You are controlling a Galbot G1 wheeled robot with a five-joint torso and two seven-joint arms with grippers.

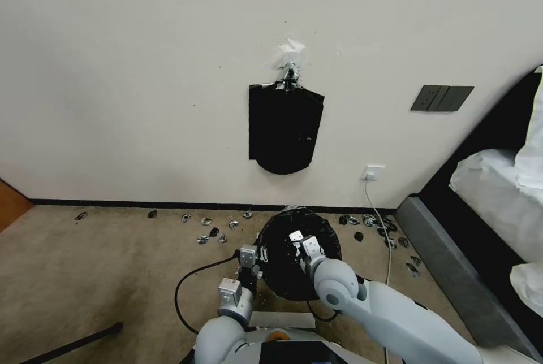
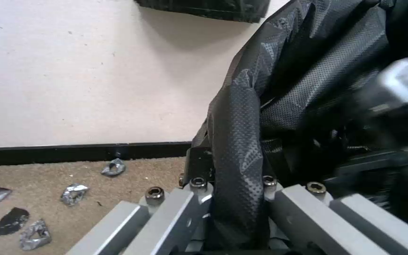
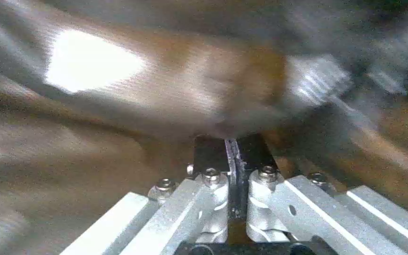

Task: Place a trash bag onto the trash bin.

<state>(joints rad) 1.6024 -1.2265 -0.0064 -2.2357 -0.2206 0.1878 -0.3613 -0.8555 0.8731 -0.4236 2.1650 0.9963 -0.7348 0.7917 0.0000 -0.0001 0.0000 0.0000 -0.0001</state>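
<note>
Pale blue-grey arms, silver screw-studded pincers w/ black pads

Left pincer point(image 2: 232, 198) clamped; right pincer point(image 3: 234, 156) seemingly closed.

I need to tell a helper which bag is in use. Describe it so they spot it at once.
Start at the white wall and drop to the carpet below the flat black pack hanging there. The trash bag is the crinkled black one spread over a round opening, with the left pincer at its edge.
</note>
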